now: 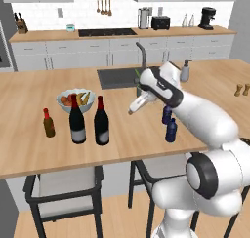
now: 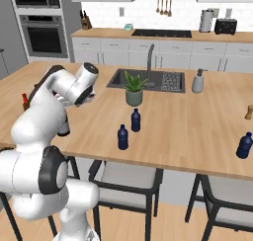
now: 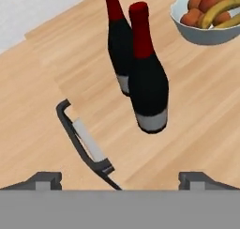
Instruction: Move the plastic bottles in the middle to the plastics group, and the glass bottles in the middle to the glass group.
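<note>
Two squat dark blue plastic bottles (image 1: 171, 130) (image 2: 122, 137) stand close together on the wooden island, one slightly behind the other (image 1: 167, 114) (image 2: 135, 120). The dim-label wine bottle (image 1: 101, 121) (image 3: 147, 82) stands upright beside the pale-label wine bottle (image 1: 76, 120) (image 3: 117, 40) and the small brown red-capped bottle (image 1: 48, 123). My gripper (image 1: 131, 111) (image 3: 122, 179) hangs open above the counter, right of the wine bottles and apart from them, with nothing between its fingertips (image 3: 47, 179). A lone blue bottle (image 2: 244, 145) stands at the island's far right.
A fruit bowl (image 1: 74, 101) (image 3: 206, 28) sits behind the wine bottles. The sink (image 1: 117, 77), a potted plant (image 2: 134, 89) and a grey soap dispenser (image 2: 198, 81) lie further back. Stools (image 1: 63, 186) stand under the island's near edge.
</note>
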